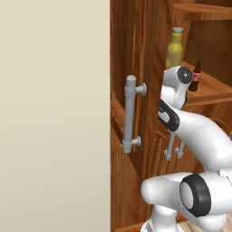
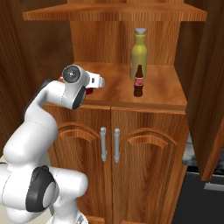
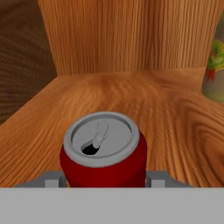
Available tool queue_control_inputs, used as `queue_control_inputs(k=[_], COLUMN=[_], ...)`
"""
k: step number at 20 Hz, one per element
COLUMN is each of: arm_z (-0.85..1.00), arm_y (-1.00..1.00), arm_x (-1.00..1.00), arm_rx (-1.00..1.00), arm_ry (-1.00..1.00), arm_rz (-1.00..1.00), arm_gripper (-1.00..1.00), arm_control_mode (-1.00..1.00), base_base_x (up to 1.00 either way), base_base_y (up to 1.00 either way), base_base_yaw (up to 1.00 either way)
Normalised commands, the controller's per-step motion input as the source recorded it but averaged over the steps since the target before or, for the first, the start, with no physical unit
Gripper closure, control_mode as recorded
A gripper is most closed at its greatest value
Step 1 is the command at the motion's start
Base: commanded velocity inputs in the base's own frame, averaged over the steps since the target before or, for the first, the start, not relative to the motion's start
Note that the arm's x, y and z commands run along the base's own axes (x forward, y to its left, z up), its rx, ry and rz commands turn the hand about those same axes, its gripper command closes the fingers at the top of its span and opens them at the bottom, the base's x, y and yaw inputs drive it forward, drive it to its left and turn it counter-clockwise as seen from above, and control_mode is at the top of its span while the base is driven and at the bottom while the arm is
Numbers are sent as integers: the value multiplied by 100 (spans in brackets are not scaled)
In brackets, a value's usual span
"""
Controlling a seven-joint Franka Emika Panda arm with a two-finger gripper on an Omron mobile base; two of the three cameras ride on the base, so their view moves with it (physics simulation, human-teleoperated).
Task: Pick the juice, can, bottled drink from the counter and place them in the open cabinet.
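The red can (image 3: 103, 151), silver top up, sits between my gripper's (image 3: 104, 177) two fingertips, which are shut on its sides. It is low over the left part of the open cabinet's shelf (image 2: 162, 92); I cannot tell whether it touches the wood. From the right base view a sliver of the can (image 2: 89, 91) shows under my hand. The yellow juice (image 2: 138, 54) stands upright at the shelf's back, with the small brown bottled drink (image 2: 138, 82) upright just in front of it. Both stand to the right of my gripper, apart from it. A strip of the counter (image 2: 190, 151) shows at the right.
An upper shelf (image 2: 113, 15) hangs above the working shelf. The lower doors are closed, with grey bar handles (image 2: 103, 143). An open door with a grey handle (image 1: 130, 113) stands at the left, another open door (image 2: 210, 87) at the right. A cream wall (image 1: 54, 113) lies further left.
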Motion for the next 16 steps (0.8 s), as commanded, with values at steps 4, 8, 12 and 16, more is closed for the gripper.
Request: queue_control_inputs(k=[4,8,12,16], arm_z=[0,0,0,0], arm_y=[0,0,0,0], arm_x=[0,0,0,0], arm_rx=[0,0,0,0], arm_ry=[0,0,0,0], arm_rz=[0,0,0,0], arm_gripper=[-100,-100,-100,-100], arm_control_mode=[-100,-100,-100,-100], base_base_x=[0,0,0,0], base_base_y=[0,0,0,0], base_base_yaw=[0,0,0,0])
